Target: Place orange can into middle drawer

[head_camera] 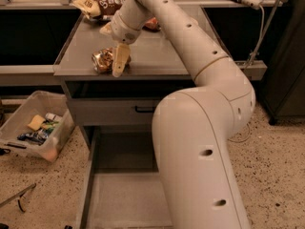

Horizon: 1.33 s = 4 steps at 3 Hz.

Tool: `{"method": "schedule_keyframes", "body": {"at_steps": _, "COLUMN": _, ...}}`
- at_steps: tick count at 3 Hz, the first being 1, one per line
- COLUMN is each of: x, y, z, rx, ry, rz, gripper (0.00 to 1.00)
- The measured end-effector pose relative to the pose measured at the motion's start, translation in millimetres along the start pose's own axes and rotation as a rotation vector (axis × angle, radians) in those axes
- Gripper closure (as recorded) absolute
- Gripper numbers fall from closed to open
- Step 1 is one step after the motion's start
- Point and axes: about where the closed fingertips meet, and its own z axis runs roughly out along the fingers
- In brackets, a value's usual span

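The orange can (101, 60), crumpled and golden, lies on its side on the grey counter top (157, 56) near the front left edge. My open gripper (119, 63) is over the can, one finger in front of it and the other behind, touching or almost touching it. The middle drawer (121, 199) is pulled out low below the counter, with a bare grey floor. My arm hides its right part.
A shallower grey drawer with a black handle (144, 109) sits just under the counter. A brown snack bag (97, 4) and a red item (153, 24) lie at the counter's back. A clear plastic bin (33, 128) with small items stands on the speckled floor at the left.
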Motion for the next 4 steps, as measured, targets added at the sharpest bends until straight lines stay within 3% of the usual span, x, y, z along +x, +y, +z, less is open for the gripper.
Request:
{"method": "schedule_keyframes", "body": {"at_steps": 1, "x": 0.0, "y": 0.1, "z": 0.3, "rx": -0.001, "ry": 0.000, "rz": 0.000, "gripper": 0.19}}
{"method": "schedule_keyframes", "body": {"at_steps": 4, "x": -3.0, "y": 7.1, "z": -2.5, "rx": 0.022, "ry": -0.006, "rz": 0.000, "gripper": 0.89}}
